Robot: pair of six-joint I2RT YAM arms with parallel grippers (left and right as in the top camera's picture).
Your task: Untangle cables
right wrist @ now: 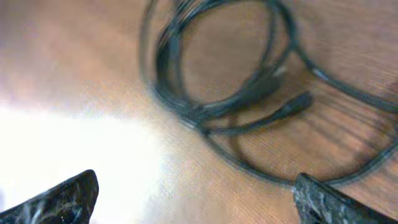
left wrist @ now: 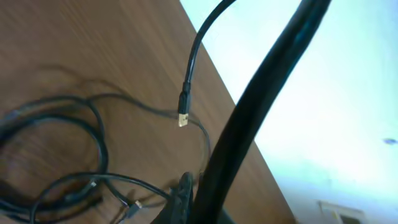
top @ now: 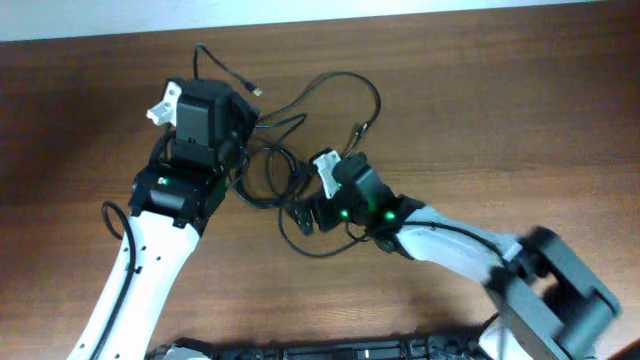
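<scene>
Wooden table (top: 520, 90): bears both arms and the tangle.
Left gripper (top: 240, 135): at the tangle's left edge; I cannot tell whether it is gripping a cord.
Cables (top: 275, 170): black loops heaped between the grippers, one plug (left wrist: 182, 118) arcing beyond.
Right gripper (right wrist: 196, 193): fingers spread wide, empty, above the loops.

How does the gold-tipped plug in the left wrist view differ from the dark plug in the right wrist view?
The gold-tipped plug hangs tip down above the wooden table; the dark rounded plug lies flat on it. The first shows bright metal, the second none. Both end thin black cables.
</scene>
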